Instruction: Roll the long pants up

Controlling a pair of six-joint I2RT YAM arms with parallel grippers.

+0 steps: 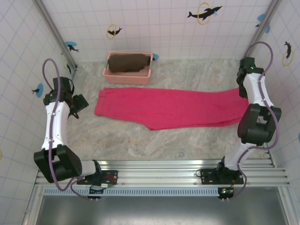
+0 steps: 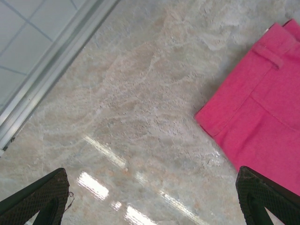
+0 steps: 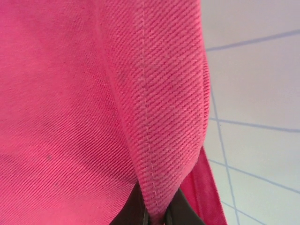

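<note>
The long pants (image 1: 173, 107) lie flat across the marble table, waist end at the left and leg ends at the right. My left gripper (image 1: 80, 105) hovers just left of the waist with its jaws wide apart. In the left wrist view the gripper (image 2: 150, 202) has bare marble between its fingertips (image 2: 37, 199), and the waist corner of the pants (image 2: 262, 108) with a belt loop lies to the right. My right gripper (image 1: 243, 92) is at the leg ends. In the right wrist view the gripper (image 3: 157, 216) is shut on a stitched hem fold of the pants (image 3: 159, 93), lifted off the table.
A pink basket (image 1: 112, 74) holding a dark brown cloth (image 1: 129, 62) stands against the back wall, just behind the waist end. Tiled walls close in both sides, with a metal corner post (image 2: 51, 75) near the left gripper. Bare marble (image 1: 140, 140) lies in front of the pants.
</note>
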